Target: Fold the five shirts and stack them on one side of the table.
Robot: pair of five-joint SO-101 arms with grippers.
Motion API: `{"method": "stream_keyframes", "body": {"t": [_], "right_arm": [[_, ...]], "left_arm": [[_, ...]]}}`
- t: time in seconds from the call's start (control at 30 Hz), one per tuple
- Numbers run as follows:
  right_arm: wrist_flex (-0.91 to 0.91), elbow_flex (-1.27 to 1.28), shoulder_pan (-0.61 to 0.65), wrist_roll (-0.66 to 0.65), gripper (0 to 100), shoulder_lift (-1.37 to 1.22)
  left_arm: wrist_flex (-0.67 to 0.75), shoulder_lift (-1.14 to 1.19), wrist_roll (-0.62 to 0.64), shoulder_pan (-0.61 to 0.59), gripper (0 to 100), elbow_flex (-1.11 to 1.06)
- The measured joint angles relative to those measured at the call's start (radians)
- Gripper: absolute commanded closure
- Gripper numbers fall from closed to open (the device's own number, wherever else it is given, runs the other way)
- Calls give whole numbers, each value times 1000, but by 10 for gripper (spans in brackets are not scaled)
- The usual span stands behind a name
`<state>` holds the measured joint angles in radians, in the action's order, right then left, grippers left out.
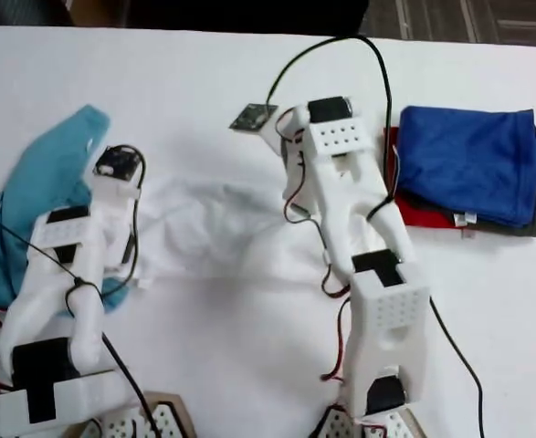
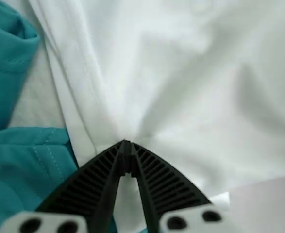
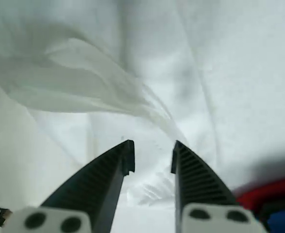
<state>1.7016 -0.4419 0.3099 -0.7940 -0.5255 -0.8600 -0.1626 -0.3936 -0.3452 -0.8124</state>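
With left pincer [image 2: 126, 148] clamped on white shirt [image 2: 191, 73] and right pincer [image 3: 152, 156] parted, empty, could drag teal shirt [image 2: 21, 167] along if pulled.

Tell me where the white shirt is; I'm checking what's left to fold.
High view: the white shirt lies mid-table, its left end against the teal shirt and pinched by the left gripper, the folded stack to its right.

Left end effector [image 2: 126, 148] pinched closed; right end effector [image 3: 152, 155] slightly parted.
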Motion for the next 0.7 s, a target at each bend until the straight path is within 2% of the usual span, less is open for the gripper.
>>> {"method": "stream_keyframes", "body": {"t": [0.17, 0.3, 0.5, 0.6, 0.7], "right_arm": [[-14, 204, 143, 68, 978, 175], [-164, 384, 247, 130, 978, 235], [-420, 459, 253, 249, 978, 218], [-453, 450, 256, 259, 978, 164], [-404, 404, 253, 259, 978, 158]], "left_arm": [[0, 0, 0, 2, 972, 0], [0, 0, 0, 0, 972, 0], [0, 0, 0, 0, 972, 0], [0, 0, 0, 2, 972, 0], [0, 0, 0, 0, 972, 0]]}}
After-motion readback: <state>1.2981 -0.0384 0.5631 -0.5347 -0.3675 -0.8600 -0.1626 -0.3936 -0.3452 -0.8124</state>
